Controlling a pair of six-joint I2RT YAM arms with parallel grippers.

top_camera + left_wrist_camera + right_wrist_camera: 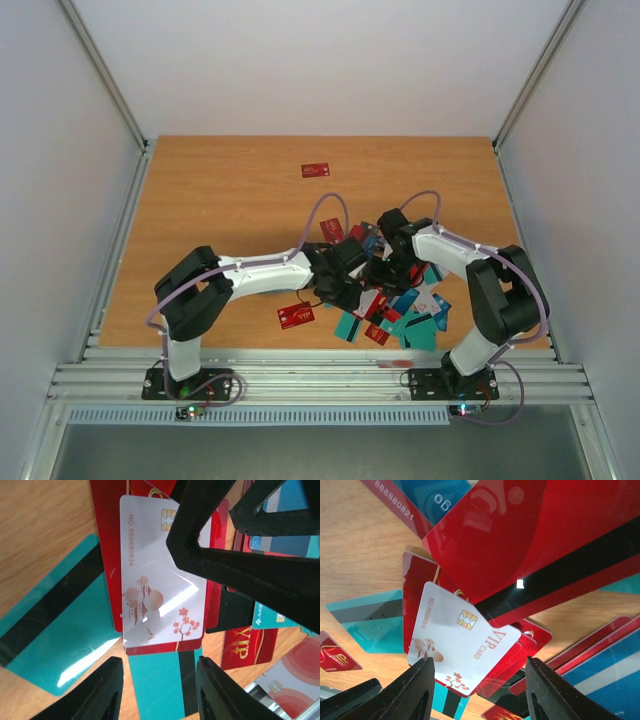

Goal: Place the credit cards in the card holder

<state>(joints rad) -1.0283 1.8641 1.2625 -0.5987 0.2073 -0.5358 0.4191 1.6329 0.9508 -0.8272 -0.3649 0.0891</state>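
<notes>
Credit cards lie in a loose pile (395, 310) on the wooden table, red, teal, blue and white. Both grippers hover over it, nearly touching. My left gripper (157, 692) is open and empty above a teal card with a dark stripe (160, 690), just below a white card with blossom print (160, 590). My right gripper (480, 695) is open and empty over the same white VIP card (460, 640), which rests on red cards. A large red card with a black stripe (535, 540) fills the top of the right wrist view. The card holder is mostly hidden under the left arm.
One red card (315, 170) lies alone at the far middle of the table. Another red card (295, 316) lies near the front, left of the pile. The right arm's black gripper body (240, 545) crowds the upper right of the left wrist view.
</notes>
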